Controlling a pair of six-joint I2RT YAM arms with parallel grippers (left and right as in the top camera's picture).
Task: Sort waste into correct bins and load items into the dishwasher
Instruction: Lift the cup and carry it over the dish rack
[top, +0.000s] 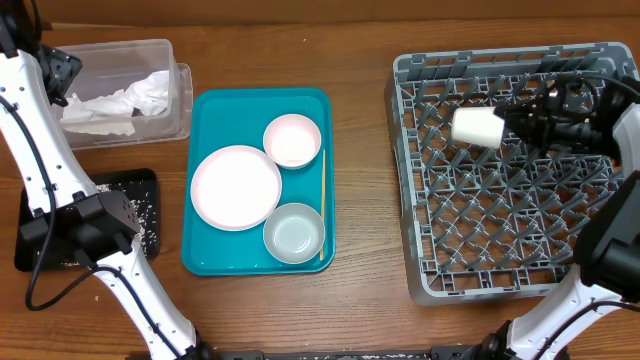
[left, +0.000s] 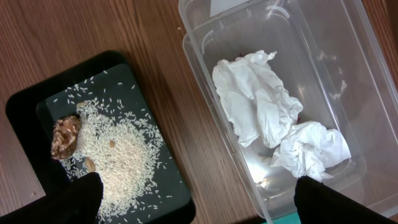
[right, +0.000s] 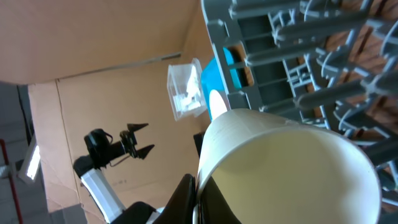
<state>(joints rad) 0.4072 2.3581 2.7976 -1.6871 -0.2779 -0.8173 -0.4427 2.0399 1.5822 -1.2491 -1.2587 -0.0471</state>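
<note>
Well, the waste looks sorted and loading has barely begun. The rack (top: 500, 232) at three o'clock holds nothing yet; my right gripper (top: 507, 124), clamped on one cup (top: 476, 127), hangs over its eleven o'clock part. The teal tray (top: 205, 255) at centre carries one plate (top: 236, 187), two bowls (top: 292, 140) and one chopstick (top: 322, 205). The tub (top: 182, 92) at ten o'clock has two napkins (left: 255, 99); the black tray (top: 142, 186) at eight has rice (left: 118, 155). My left gripper (left: 199, 208) gapes wide above them.
</note>
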